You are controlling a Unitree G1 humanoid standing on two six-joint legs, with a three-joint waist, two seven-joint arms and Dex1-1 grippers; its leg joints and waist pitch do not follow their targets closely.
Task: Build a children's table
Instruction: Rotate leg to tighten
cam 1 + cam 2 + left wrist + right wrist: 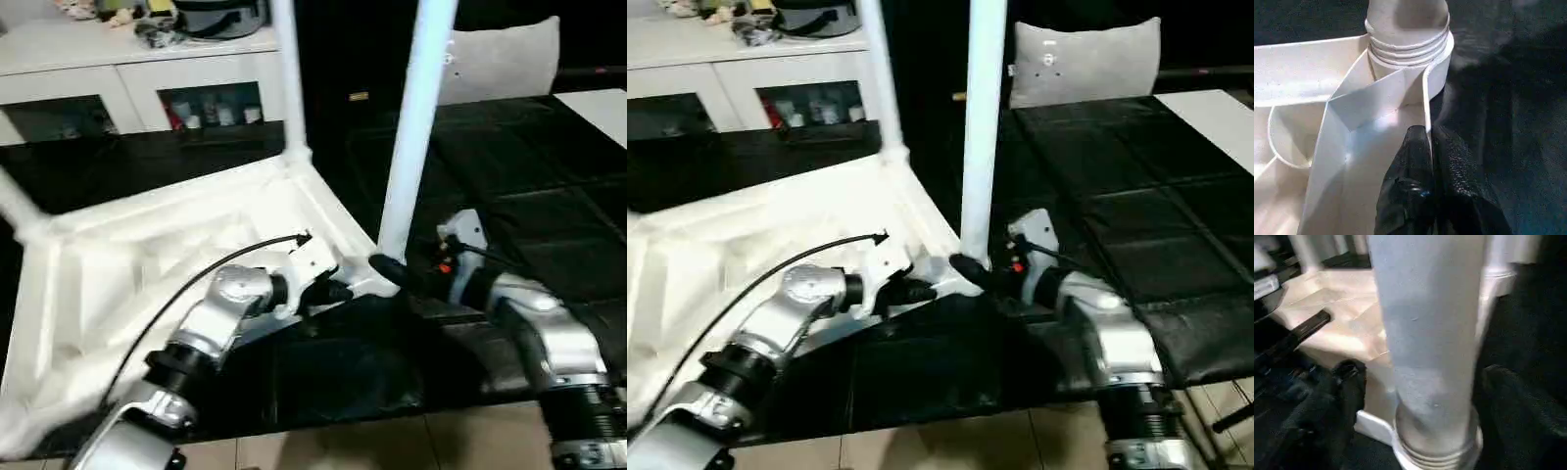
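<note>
Right wrist view places the near leg (1425, 347) between the two black fingers of the right gripper (1418, 396), one finger (1347, 382) on each side with a visible gap to the leg, so the jaws stand open around it and grip nothing. The leg's long axis runs vertically, base seated in the round corner socket (1435, 455) of the table top (147, 264), which lies upside down on the black mat (1117, 196) with its ribbed underside facing up. The right arm is therefore the nearer one to this leg; judged from this, any further turning or pressing of the leg would fall to it, with the jaws closing horizontally across the shaft just above the socket. Left wrist view shows the left gripper (1432, 166) with its fingers pinched shut on the thin upright rim (1426, 105) of the table top just beside the same socket, steadying the top. A second leg (286, 73) stands upright in the far corner, well apart from both grippers. Beyond the mat stand a white cabinet (127, 88) and a grey cushion (1085, 61); neither obstructs the work. The main constraint is the left gripper's closeness to the socket.
</note>
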